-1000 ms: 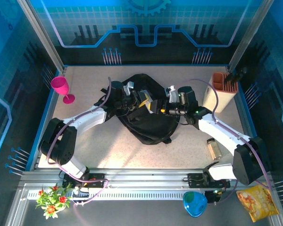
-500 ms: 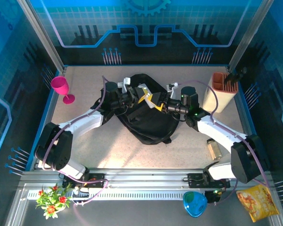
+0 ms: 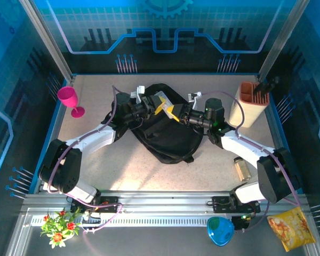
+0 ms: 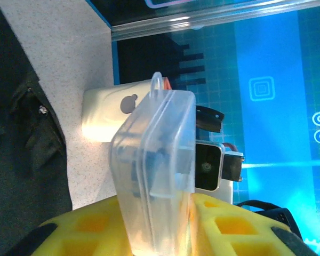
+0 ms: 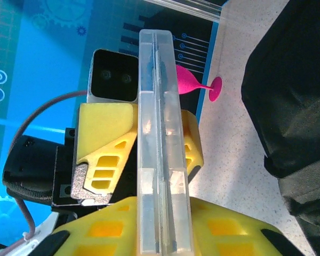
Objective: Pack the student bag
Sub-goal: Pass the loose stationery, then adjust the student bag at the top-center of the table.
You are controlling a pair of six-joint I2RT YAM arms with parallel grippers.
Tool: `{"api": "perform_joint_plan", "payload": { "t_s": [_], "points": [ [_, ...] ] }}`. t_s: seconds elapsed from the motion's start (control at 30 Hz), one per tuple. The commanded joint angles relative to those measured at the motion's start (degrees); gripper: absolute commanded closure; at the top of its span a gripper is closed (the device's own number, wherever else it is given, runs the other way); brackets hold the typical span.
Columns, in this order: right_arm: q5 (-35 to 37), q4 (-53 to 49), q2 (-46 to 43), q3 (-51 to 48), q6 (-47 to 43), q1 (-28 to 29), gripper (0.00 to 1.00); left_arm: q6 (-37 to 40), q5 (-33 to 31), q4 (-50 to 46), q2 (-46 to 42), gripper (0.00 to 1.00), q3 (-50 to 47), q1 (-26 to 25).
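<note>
The student bag (image 3: 168, 140) is a large black backpack lying mid-table; its fabric also shows in the left wrist view (image 4: 21, 122) and the right wrist view (image 5: 293, 96). Above its far end a clear plastic box (image 3: 161, 100) hangs between both arms. My left gripper (image 3: 153, 105) is opening at one end, the box (image 4: 154, 160) still between its yellow pads (image 4: 160, 234). From the opposite side my right gripper (image 3: 174, 112) is shut on the box (image 5: 162, 133), which stands edge-on between its pads (image 5: 164, 234). The left gripper's fingers (image 5: 104, 138) flank the box's far end.
A pink goblet (image 3: 69, 98) stands at the far left. A beige holder with an orange top (image 3: 250, 101) stands at the far right. A small jar (image 3: 242, 168) lies right of the bag. A yellow snack packet (image 3: 292, 229), a blue object (image 3: 220, 230) and flowers (image 3: 57, 224) sit off the table's near edge.
My right gripper, wide open a second ago, has closed on the clear box. Both grippers and the box have shifted toward the table's far side.
</note>
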Motion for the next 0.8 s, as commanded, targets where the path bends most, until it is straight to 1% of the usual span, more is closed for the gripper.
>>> {"api": "perform_joint_plan", "payload": {
  "t_s": [0.0, 0.07, 0.13, 0.23, 0.3, 0.4, 0.57, 0.67, 0.77],
  "points": [
    [2.04, -1.63, -1.41, -1.19, -2.23, -1.45, 0.81, 5.20, -2.38, -4.34, -2.79, 0.54, -1.24, 1.77],
    [3.14, -4.89, -2.64, -1.56, -4.03, -2.12, 0.82, 11.24, -5.65, -13.11, -4.42, 0.42, -1.06, 2.09],
    [4.37, -8.20, -3.95, -2.17, -5.46, -2.90, 0.83, 18.23, -9.71, -21.72, -5.70, 0.35, -0.65, 2.03],
    [6.49, -16.19, -5.56, -1.93, -8.63, -3.93, 0.84, 26.84, -15.63, -32.09, -6.02, 0.31, -0.07, 2.05],
    [8.05, -21.72, -6.12, -1.29, -10.73, -4.25, 0.84, 30.53, -17.61, -35.84, -5.28, 0.32, 0.28, 2.04],
    [9.84, -26.55, -6.50, -0.19, -13.04, -4.20, 0.84, 33.91, -17.65, -38.14, -2.85, 0.36, 0.96, 2.00],
    [9.94, -28.91, -5.80, 1.17, -13.65, -4.15, 0.84, 36.10, -14.82, -39.30, 2.57, 0.48, 3.52, 1.59],
    [10.00, -31.51, -4.69, 2.73, -14.06, -3.82, 0.84, 37.75, -13.72, -40.41, 5.10, 0.56, 5.17, 0.39],
    [10.61, -34.77, -3.50, 4.12, -14.91, -3.16, 0.84, 39.80, -13.66, -41.46, 6.22, 0.62, 6.25, -1.49]
  ]
}}
